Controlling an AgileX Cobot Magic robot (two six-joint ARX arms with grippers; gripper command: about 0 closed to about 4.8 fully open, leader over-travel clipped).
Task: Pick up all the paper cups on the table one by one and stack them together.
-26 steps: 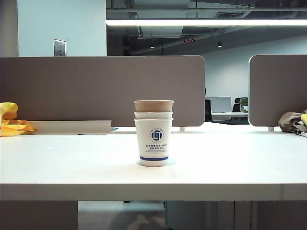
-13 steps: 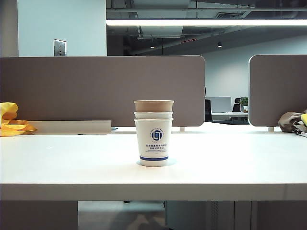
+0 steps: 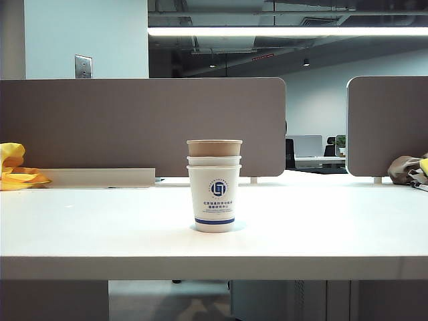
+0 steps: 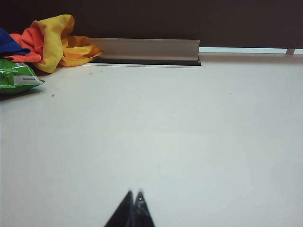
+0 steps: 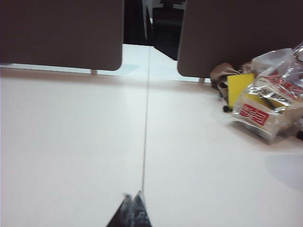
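Note:
The paper cups (image 3: 214, 187) stand nested in one upright stack at the middle of the table (image 3: 100, 234): a white cup with a blue band and logo (image 3: 215, 200) at the bottom, a second white rim above it, and the brown kraft cup (image 3: 214, 147) on top. Neither arm shows in the exterior view. In the left wrist view my left gripper (image 4: 134, 193) is shut and empty, held well above bare white table. In the right wrist view my right gripper (image 5: 133, 195) is shut with nothing in it, over the table seam. The cups appear in neither wrist view.
Grey-brown partition panels (image 3: 140, 124) close off the back of the table. Yellow and orange cloth (image 4: 57, 40) and a green packet (image 4: 19, 78) lie at the far left. Plastic snack bags (image 5: 267, 101) and a yellow card lie at the far right.

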